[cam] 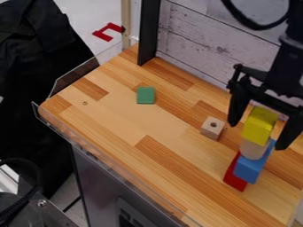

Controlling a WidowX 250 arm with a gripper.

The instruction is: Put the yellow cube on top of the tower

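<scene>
A black two-finger gripper (258,135) hangs with its fingers (238,104) spread wide around a yellow block (260,125) atop a tower at right — a pale cylinder (253,150) beneath it, then a blue block (253,166) and a red block (235,177) on a wooden counter (130,128). Near the tower sits a wooden cube with a hole (212,128); a green block (145,95) lies well apart, toward the white plank wall (201,40).

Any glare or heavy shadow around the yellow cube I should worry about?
Camera view: no glare hides the yellow cube, bright between the black fingers; light on the wooden table looks soft, without hard shadows; the black cloth at the left is so dark that its folds barely show.
</scene>
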